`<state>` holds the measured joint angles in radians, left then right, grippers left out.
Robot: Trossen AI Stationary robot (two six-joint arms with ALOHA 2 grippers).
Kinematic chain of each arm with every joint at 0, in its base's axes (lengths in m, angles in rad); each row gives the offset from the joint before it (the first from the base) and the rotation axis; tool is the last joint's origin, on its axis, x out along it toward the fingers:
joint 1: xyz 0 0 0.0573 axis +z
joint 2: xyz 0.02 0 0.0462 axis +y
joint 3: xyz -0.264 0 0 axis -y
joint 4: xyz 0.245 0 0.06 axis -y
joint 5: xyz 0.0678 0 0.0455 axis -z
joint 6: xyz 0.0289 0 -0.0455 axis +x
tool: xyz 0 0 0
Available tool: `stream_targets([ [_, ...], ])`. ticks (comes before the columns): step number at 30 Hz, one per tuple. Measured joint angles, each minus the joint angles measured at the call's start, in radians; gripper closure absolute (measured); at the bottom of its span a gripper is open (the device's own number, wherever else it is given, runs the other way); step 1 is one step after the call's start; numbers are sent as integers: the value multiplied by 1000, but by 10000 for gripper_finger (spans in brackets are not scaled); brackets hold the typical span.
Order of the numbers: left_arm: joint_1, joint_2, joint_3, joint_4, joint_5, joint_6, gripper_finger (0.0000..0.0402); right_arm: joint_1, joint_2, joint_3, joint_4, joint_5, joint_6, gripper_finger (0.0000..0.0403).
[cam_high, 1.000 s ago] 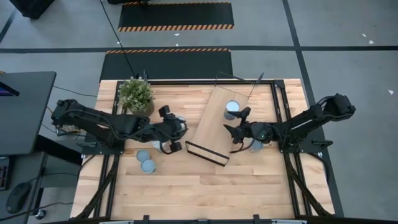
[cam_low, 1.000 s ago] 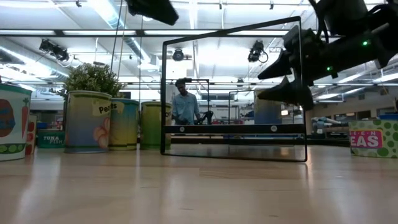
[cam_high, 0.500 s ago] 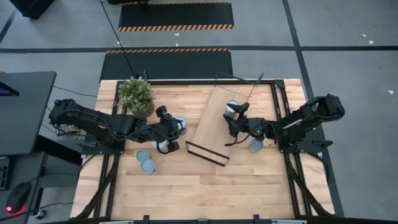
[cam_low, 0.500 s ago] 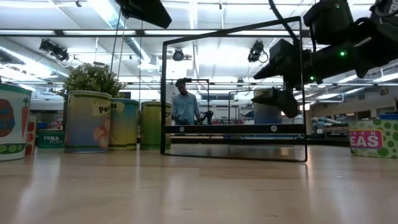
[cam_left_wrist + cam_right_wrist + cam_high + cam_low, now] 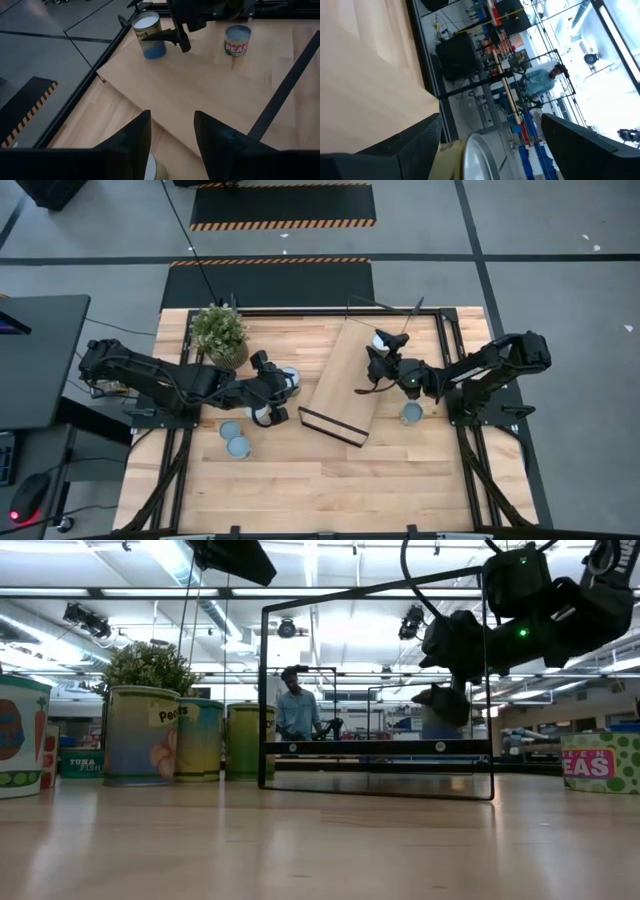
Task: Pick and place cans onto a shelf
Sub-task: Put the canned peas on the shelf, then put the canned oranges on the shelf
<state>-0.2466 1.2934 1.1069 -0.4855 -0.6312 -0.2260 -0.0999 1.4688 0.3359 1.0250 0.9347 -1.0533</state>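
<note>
Right pincer open around can at shelf far end | left pincer empty above mid-bench | rigid, smooth, light tins: grip the sides.

potted plant, black desk, person beyond table

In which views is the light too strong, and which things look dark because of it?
Low view: bright ceiling lights behind leave the right gripper and the shelf frame as dark shapes. Right wrist view: the ceiling lights are washed out white; the can shows between the dark fingers. High view: light is even, shadows soft.
</note>
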Motion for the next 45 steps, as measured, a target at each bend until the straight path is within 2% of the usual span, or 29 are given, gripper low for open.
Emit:
stream_targets([
  [7,0,0,0,-1,0,0,246,-68,4,0,-9,-59,-24,53],
  [16,0,0,0,-8,64,-26,246,-157,4,0,-10,-256,-65,53],
  [29,0,1,0,-8,94,-33,246,-246,4,-25,-10,-433,-155,53],
  [32,0,1,0,-7,94,-33,246,-243,4,-26,-10,-464,-159,53],
  [37,0,2,0,-29,103,-51,246,-225,-1,-27,-10,-447,-144,53],
  [41,1,17,1,-133,111,-136,243,-147,-13,-27,-10,-448,-79,53],
  [45,30,30,1,-249,108,-244,219,-62,-42,-27,-25,-431,-14,53],
])
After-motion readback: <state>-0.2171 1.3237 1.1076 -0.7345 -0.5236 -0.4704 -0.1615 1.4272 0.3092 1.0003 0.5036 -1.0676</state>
